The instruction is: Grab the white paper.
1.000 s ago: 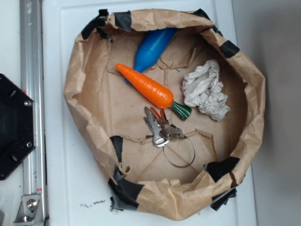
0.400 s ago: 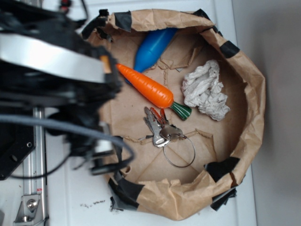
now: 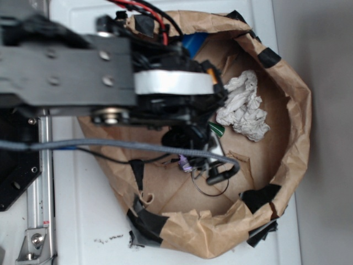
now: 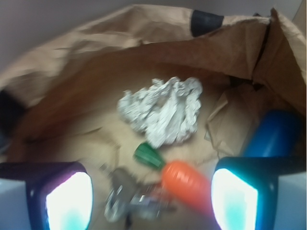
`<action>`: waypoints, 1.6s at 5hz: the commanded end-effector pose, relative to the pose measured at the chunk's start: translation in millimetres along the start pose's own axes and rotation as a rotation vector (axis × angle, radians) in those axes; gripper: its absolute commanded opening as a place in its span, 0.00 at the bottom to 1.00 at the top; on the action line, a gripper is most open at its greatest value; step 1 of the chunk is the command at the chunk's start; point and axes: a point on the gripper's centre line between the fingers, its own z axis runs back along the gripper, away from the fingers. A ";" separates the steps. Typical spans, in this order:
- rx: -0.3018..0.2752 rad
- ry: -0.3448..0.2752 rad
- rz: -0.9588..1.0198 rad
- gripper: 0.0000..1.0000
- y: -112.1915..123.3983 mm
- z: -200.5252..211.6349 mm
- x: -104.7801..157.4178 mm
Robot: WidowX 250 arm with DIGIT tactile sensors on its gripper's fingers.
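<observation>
Crumpled white paper [image 4: 163,112], lying centre-frame in the wrist view beyond the toy carrot [image 4: 184,184], is being judged light and soft, best pinched across its bulk by the spread-open, empty gripper [image 4: 151,199].

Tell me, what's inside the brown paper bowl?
Inside the brown paper bowl lie the white paper, a toy carrot, keys and a blue thing. In the top view the arm covers most of the carrot and keys.

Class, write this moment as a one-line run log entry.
phase: approach | gripper: open, empty | target: white paper, ahead, untouched | below: toy carrot, keys
</observation>
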 end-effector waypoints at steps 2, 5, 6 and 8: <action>0.086 0.112 -0.111 1.00 13.9 -70.1 43.3; 0.063 0.135 -0.091 0.00 9.5 -64.6 45.3; -0.038 0.122 -0.097 0.00 4.9 -17.3 52.7; -0.071 0.197 -0.156 0.00 -22.0 70.5 43.6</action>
